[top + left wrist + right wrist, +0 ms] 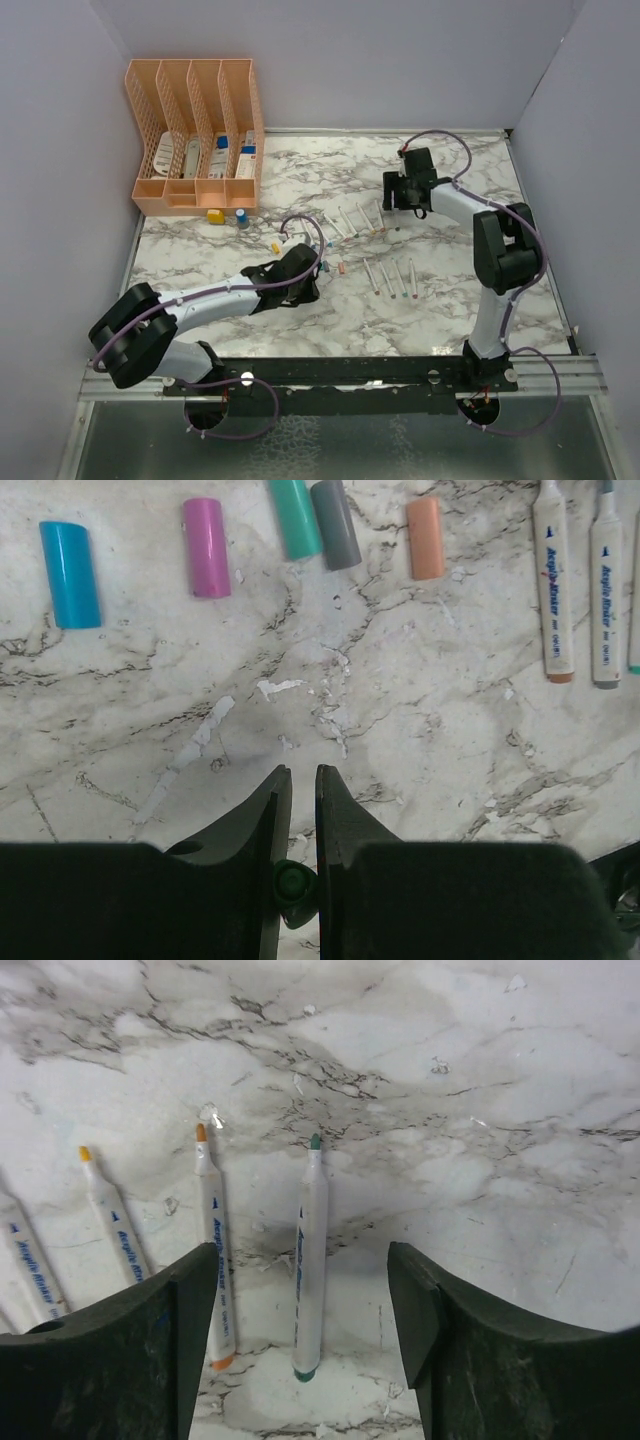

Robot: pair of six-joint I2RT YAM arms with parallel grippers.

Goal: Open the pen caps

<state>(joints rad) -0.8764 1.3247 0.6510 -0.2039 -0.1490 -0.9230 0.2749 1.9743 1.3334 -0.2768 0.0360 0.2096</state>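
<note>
1. Left claw (pixel 303 772): pressed together, pinching a green cap (pixel 290 882) deep between its fingers, low over mid-worktop (pixel 400 760).
2. Loose caps (pixel 207 547) lie in a row just ahead: blue, pink, teal, grey, orange.
3. Right claw (pixel 303 1255): spread, nearer the far edge, straddling an uncapped green pen (pixel 308 1300) that lies flat, clear of both fingers.
4. Other uncapped pens (pixel 213 1250) lie alongside.

Bare marble (pixel 400 730) before left claw (pixel 298 772), caps (pixel 208 547) beyond
</note>
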